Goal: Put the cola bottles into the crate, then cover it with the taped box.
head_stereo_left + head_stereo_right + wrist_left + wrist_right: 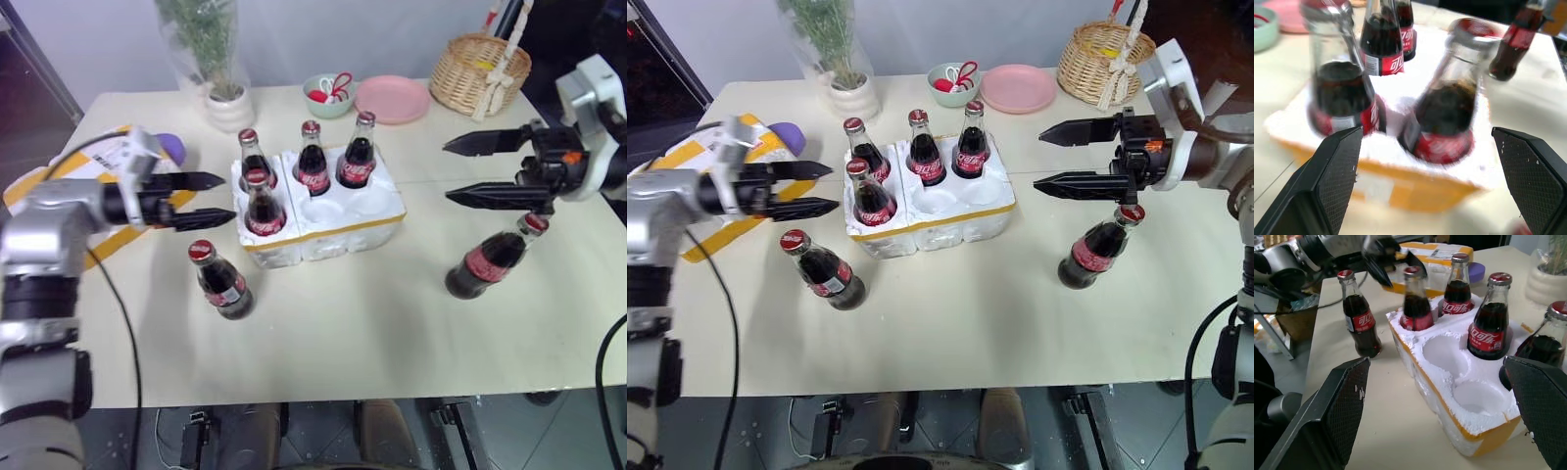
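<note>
The crate (338, 238), a low white foam tray with a yellow strip, sits mid-table and holds several cola bottles (312, 160). Two wells (1445, 352) on its right front side are empty. My left gripper (228, 199) stands open just left of the crate, level with the front-left bottle (263, 206) and holding nothing. One more bottle (220, 281) stands on the table in front of the crate's left corner. Another bottle (490, 257) stands to the right, under my open, empty right gripper (447, 171). The taped box (93, 162) lies at the far left, partly hidden by my left arm.
Along the back edge stand a vase with a plant (230, 103), a green bowl (328, 95), a pink plate (392, 98) and a wicker basket (480, 73). A purple object (168, 147) lies beside the taped box.
</note>
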`<state>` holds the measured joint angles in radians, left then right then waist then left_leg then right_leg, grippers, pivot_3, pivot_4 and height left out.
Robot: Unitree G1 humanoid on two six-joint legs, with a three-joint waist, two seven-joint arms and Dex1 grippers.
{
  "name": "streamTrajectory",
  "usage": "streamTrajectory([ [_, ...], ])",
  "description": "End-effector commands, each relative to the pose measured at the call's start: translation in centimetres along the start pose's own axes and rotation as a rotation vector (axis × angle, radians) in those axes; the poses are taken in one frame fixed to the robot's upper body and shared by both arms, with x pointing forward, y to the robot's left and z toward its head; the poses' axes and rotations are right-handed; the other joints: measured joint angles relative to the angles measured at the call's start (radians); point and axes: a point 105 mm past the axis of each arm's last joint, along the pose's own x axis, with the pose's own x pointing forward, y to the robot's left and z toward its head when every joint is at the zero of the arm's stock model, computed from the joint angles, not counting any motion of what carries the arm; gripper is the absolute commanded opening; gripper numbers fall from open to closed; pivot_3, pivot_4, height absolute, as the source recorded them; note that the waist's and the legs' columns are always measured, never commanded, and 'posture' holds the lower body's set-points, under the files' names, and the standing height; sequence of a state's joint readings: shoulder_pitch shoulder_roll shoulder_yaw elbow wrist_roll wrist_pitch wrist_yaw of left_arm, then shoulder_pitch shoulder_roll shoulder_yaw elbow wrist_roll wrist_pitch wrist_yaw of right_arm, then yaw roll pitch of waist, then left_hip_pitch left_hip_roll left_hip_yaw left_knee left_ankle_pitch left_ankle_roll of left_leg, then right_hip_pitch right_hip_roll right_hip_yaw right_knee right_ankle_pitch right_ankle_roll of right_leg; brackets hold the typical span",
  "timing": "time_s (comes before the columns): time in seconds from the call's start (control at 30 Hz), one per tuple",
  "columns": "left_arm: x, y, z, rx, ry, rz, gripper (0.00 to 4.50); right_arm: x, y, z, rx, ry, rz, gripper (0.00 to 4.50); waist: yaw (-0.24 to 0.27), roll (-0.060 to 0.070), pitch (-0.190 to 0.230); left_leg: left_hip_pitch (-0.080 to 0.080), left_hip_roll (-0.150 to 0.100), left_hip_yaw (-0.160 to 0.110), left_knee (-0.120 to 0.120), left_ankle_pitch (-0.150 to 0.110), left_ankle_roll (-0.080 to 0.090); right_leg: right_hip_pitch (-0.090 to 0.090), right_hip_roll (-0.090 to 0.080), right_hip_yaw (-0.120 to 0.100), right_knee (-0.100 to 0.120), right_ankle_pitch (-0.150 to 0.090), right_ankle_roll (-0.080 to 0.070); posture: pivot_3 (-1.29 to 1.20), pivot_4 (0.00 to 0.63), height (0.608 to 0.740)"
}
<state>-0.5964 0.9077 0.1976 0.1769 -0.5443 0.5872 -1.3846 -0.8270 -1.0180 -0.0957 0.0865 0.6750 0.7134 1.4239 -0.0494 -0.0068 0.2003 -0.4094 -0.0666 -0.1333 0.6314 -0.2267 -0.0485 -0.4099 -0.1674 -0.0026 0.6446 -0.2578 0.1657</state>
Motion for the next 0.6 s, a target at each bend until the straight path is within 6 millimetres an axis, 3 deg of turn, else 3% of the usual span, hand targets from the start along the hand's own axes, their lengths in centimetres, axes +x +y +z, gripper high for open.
streamTrajectory([
  [0.03, -3.0, -2.7, 1.4, 0.029, 0.015, -0.017, 4.4, -0.1, -0.2, 1.0, -0.049, -0.016, 0.005, 4.5, 0.0, 0.0, 0.0, 0.0, 0.001, 0.0, -0.001, 0.0, 0.0, -0.001, 0.0, 0.0, 0.0, 0.0, 0.0, 0.0, 0.15, 0.737],
  [0.17, -4.3, -5.3, -0.3, 0.039, 0.118, -0.022, 4.4, 0.1, -0.4, 0.8, -0.055, -0.004, 0.023, 4.5, 0.011, 0.0, 0.0, 0.0, 0.001, 0.001, -0.001, 0.0, 0.0, 0.0, 0.001, 0.0, -0.001, 0.0, 0.0, 0.0, 0.15, 0.737],
  [0.3, -4.8, -6.3, -1.6, 0.072, 0.177, 0.016, 4.4, 0.3, -0.8, 1.0, -0.063, -0.001, 0.042, 4.5, 0.01, 0.0, 0.0, 0.0, 0.002, 0.001, -0.001, 0.0, 0.0, 0.0, 0.001, 0.0, -0.002, 0.001, -0.002, 0.0, 0.15, 0.737],
  [0.6, -2.1, -7.7, -3.9, 0.07, 0.158, -0.021, 4.4, 0.8, -1.0, 1.8, -0.081, -0.002, 0.076, 4.5, 0.007, 0.0, 0.0, 0.0, 0.002, 0.002, -0.002, 0.0, 0.0, 0.0, 0.001, 0.0, -0.003, 0.001, -0.002, 0.0, 0.15, 0.737],
])
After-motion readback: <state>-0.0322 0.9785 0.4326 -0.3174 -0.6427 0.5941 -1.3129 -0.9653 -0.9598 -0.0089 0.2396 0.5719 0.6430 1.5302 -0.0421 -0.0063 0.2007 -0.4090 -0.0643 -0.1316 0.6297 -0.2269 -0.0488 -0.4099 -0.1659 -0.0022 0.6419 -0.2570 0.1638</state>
